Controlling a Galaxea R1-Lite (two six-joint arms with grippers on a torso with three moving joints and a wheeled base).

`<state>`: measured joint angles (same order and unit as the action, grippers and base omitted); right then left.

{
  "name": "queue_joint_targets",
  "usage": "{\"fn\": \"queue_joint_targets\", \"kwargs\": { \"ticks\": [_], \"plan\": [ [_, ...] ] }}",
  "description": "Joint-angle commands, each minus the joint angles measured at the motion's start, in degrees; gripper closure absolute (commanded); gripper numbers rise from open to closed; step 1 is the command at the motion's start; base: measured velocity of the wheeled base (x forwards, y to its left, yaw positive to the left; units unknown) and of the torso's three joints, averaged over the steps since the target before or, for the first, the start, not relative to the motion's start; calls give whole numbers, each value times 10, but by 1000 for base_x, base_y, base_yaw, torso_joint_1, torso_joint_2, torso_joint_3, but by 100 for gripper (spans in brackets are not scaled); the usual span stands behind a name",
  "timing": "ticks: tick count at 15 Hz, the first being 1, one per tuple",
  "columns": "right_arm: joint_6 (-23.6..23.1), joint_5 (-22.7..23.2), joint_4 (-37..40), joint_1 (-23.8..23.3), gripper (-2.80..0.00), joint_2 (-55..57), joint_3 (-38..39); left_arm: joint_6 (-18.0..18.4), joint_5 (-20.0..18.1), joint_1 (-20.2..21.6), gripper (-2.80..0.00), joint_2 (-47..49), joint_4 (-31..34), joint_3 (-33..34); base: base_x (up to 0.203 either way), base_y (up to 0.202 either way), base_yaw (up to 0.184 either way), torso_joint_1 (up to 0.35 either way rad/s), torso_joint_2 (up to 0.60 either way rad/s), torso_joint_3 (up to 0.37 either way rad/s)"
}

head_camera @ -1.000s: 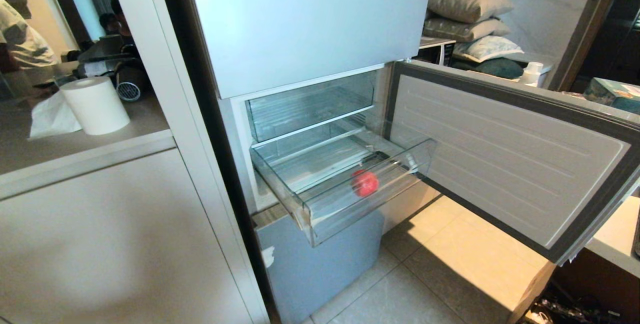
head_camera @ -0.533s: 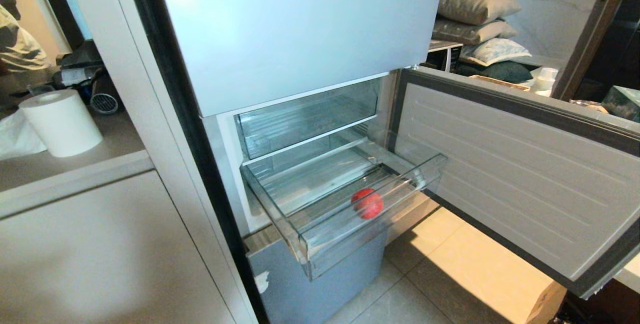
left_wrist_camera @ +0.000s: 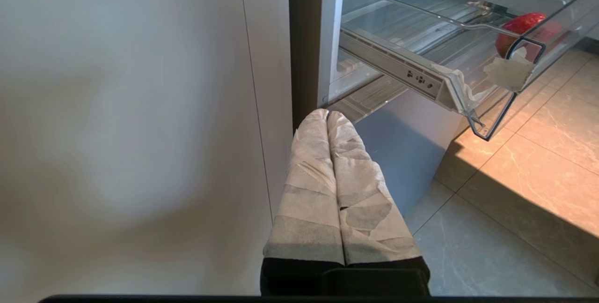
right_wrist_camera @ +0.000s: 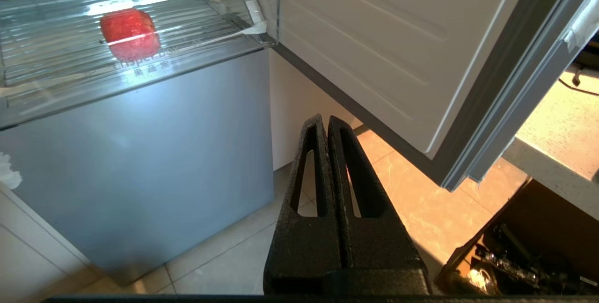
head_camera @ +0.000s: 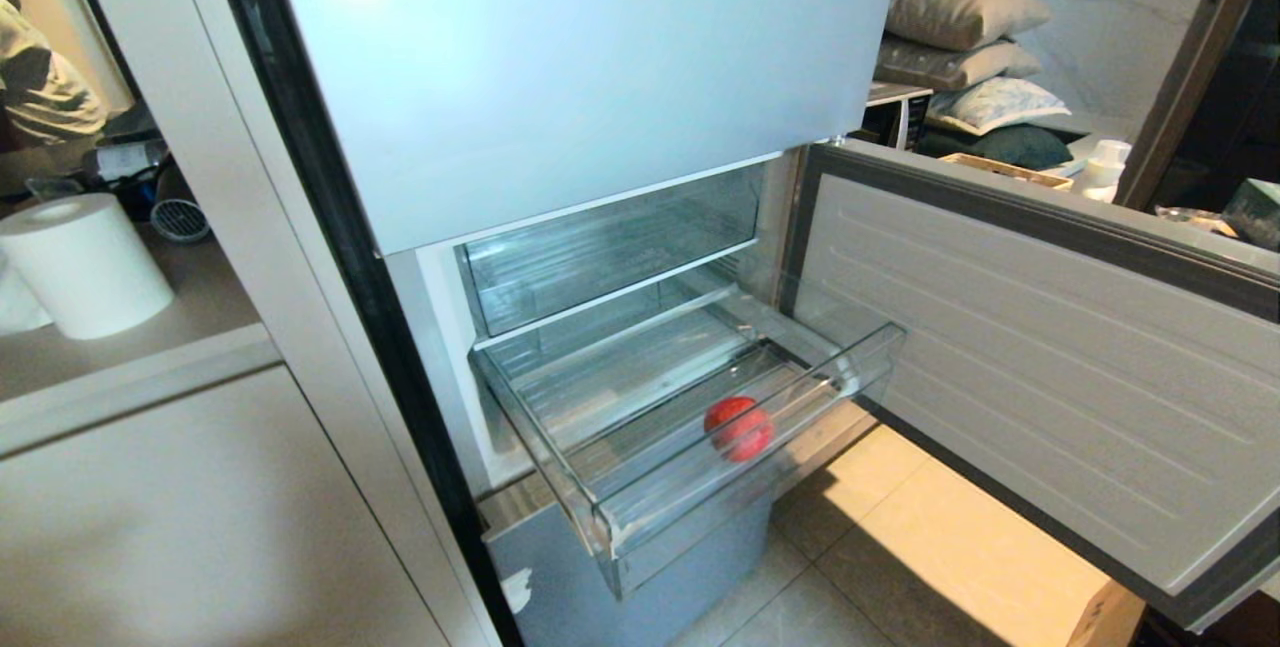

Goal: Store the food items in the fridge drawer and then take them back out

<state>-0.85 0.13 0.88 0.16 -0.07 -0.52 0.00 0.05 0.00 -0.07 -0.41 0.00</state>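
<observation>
The clear fridge drawer [head_camera: 660, 512] is pulled out, and a red apple-like fruit [head_camera: 739, 428] lies in it toward the right front. The same red fruit [left_wrist_camera: 517, 25] shows through the drawer wall [left_wrist_camera: 472, 97] in the left wrist view. In the right wrist view the fruit [right_wrist_camera: 127, 26] sits above the drawer's ribbed front [right_wrist_camera: 56, 78]. My left gripper [left_wrist_camera: 327, 114], wrapped in pale tape, is shut and empty, low beside the cabinet. My right gripper [right_wrist_camera: 325, 118] is shut and empty, low below the drawer. Neither arm shows in the head view.
The open fridge door [head_camera: 1050, 367] swings out to the right over the tiled floor [head_camera: 900, 547]. A closed silver-blue panel [right_wrist_camera: 140, 162] sits under the drawer. A white cabinet [head_camera: 200, 527] with a paper roll [head_camera: 85, 262] stands to the left. A person's sleeve [head_camera: 40, 87] shows far left.
The whole head view has shifted: the fridge and drawer now appear lower and larger, and the counter has slid left. The red fruit stays in the drawer.
</observation>
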Motion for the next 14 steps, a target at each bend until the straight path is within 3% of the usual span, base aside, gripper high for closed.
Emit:
{"fn": "queue_joint_targets", "kwargs": {
  "ticks": [1, 3, 5, 10, 14],
  "plan": [
    [2, 0, 9, 0, 0, 14, -34, 0, 0, 0, 0, 1, 0, 1, 0, 0, 0, 0, 0, 0],
    [14, 6, 38, 1, 0, 82, -90, 0, 0, 0, 0, 1, 0, 1, 0, 0, 0, 0, 0, 0],
    [37, 28, 54, 1, 0, 221, -156, 0, 0, 0, 0, 1, 0, 1, 0, 0, 0, 0, 0, 0],
    [69, 122, 70, 5, 0, 562, -350, 0, 0, 0, 0, 1, 0, 1, 0, 0, 0, 0, 0, 0],
    [81, 163, 75, 49, 0, 793, -500, 0, 0, 0, 0, 1, 0, 1, 0, 0, 0, 0, 0, 0]
  ]
}}
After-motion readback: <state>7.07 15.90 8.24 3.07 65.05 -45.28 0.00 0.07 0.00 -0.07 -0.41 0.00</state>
